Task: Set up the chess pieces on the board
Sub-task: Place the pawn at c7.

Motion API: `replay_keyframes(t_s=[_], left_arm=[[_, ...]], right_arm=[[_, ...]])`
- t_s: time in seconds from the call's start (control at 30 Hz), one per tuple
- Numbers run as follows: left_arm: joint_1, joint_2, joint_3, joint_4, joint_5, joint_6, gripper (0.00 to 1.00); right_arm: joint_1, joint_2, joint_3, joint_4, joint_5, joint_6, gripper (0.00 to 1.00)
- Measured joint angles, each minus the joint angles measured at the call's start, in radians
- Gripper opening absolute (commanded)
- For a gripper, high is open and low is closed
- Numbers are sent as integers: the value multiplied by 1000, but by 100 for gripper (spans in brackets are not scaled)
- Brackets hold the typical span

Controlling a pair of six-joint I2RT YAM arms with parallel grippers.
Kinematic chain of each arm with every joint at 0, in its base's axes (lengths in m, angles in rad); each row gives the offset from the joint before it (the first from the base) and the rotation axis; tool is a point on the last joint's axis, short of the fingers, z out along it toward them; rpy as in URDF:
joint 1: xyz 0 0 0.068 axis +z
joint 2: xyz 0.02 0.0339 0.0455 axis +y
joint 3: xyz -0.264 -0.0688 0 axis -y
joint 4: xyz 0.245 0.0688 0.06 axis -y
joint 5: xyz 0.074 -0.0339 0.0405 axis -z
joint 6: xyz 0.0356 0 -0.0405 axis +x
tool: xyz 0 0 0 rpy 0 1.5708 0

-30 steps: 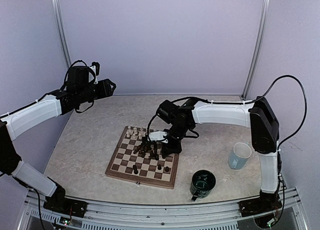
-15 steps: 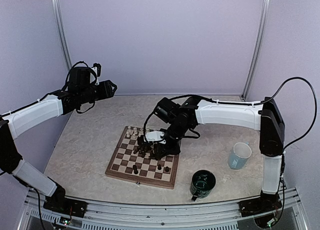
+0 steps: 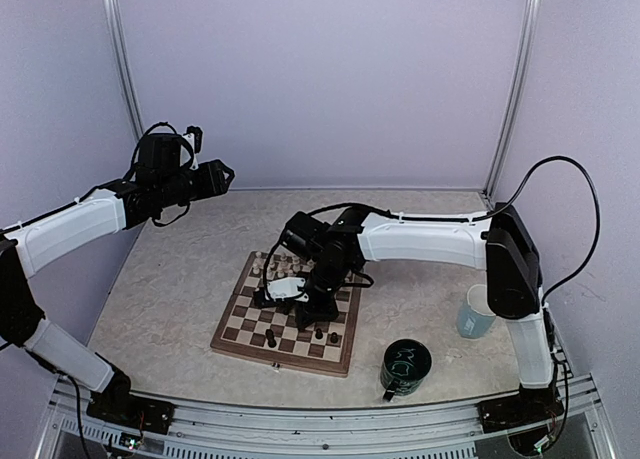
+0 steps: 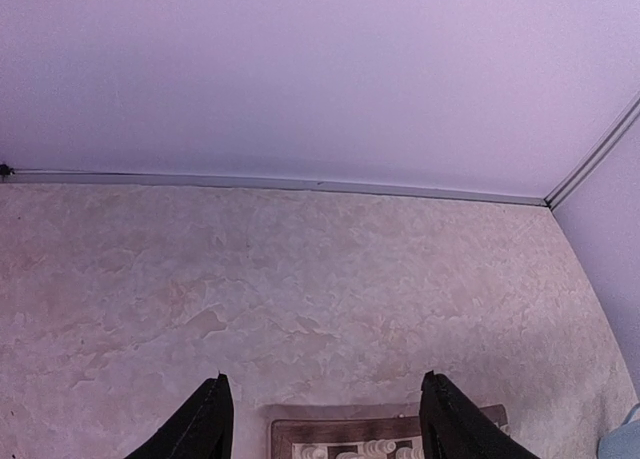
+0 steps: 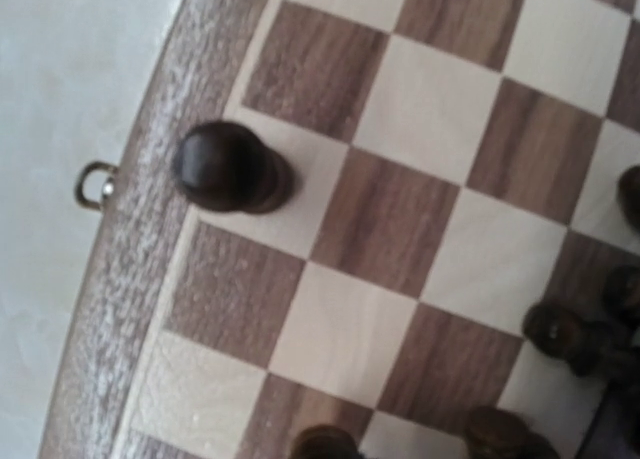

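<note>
On the left, the left claw (image 3: 218, 173) hangs high, wide open and empty, same as before. In the middle lies the square wooden board with brown and cream checks (image 3: 280, 358). It has small cream pieces (image 3: 266, 264) at its far corner and small dark brown pieces (image 3: 271, 337) scattered about. The right claw (image 3: 305, 304), shut tight, has slid left across the board. I cannot see if it holds a piece. Most of the sorting looks still to do.

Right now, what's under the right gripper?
The board, with one dark piece on an edge square and more dark pieces nearby. From above, the right gripper covers the squares directly beneath it.
</note>
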Motion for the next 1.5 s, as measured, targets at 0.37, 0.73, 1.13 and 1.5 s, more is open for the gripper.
replay_keyframes(t_s=[0.37, 0.73, 1.13, 1.5], left_arm=[[0, 0, 0, 0, 3, 0, 64], [0, 0, 0, 0, 3, 0, 64], [0, 0, 0, 0, 3, 0, 64], [0, 0, 0, 0, 4, 0, 64]], right_arm=[[4, 17, 8, -28, 9, -1, 8], [14, 31, 8, -34, 11, -4, 10], [14, 39, 9, -35, 13, -9, 26], [-2, 14, 14, -49, 21, -28, 24]])
